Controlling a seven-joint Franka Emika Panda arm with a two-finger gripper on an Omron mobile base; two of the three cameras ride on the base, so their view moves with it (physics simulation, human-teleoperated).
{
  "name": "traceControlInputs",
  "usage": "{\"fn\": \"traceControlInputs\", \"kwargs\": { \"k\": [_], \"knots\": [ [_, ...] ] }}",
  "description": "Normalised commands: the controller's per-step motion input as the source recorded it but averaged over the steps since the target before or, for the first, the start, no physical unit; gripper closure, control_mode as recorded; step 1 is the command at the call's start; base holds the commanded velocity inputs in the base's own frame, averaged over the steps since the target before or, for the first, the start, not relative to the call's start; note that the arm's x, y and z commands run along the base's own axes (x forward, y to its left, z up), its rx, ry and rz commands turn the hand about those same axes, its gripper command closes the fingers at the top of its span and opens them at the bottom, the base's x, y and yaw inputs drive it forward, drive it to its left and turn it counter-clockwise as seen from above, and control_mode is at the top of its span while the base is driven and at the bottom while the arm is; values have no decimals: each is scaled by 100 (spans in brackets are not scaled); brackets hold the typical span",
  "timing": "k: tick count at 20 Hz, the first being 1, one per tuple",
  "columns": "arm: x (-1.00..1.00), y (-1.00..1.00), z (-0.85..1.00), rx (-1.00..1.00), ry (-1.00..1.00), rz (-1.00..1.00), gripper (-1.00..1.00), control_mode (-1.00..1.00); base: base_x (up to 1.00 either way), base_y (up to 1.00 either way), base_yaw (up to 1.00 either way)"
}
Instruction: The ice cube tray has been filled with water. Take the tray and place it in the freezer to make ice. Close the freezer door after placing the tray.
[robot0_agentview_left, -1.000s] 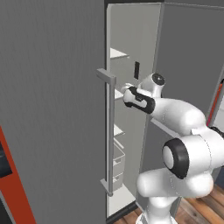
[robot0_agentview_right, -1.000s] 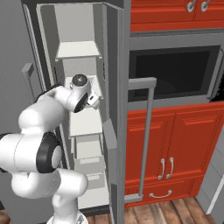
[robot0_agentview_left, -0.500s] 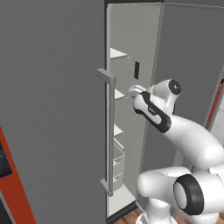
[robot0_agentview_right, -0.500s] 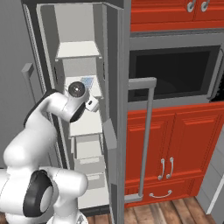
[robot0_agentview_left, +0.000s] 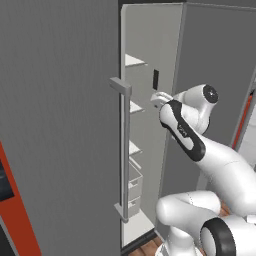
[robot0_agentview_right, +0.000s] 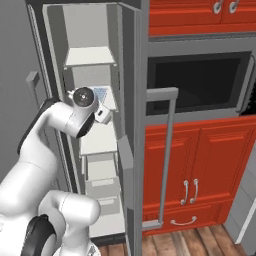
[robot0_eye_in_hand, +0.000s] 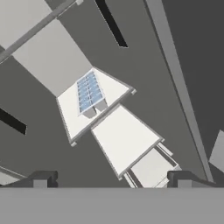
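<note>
**Tray on the freezer shelf, jaws empty**

Your gripper (robot0_eye_in_hand: 109, 179) has its jaws spread wide with nothing between them. The ice cube tray (robot0_eye_in_hand: 89, 93) lies flat on a white shelf (robot0_eye_in_hand: 70, 111) ahead of the jaws, well apart from the fingertips (robot0_eye_in_hand: 41, 178). From the right base camera you see the tray (robot0_agentview_right: 101, 93) just past the hand, inside the freezer (robot0_agentview_right: 90, 65). The freezer door (robot0_agentview_left: 60, 125) stands open beside the arm, its bar handle (robot0_agentview_left: 123, 150) toward you.
</note>
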Motion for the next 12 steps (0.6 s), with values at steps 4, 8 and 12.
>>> {"fn": "traceControlInputs", "kwargs": {
  "k": [4,8,12],
  "knots": [
    [0,0,0,0,0,0,-100,100,-45,0,9],
    [0,0,0,0,0,0,-100,100,-37,0,13],
    [0,0,0,0,0,0,-100,100,-17,0,15]
  ]
}}
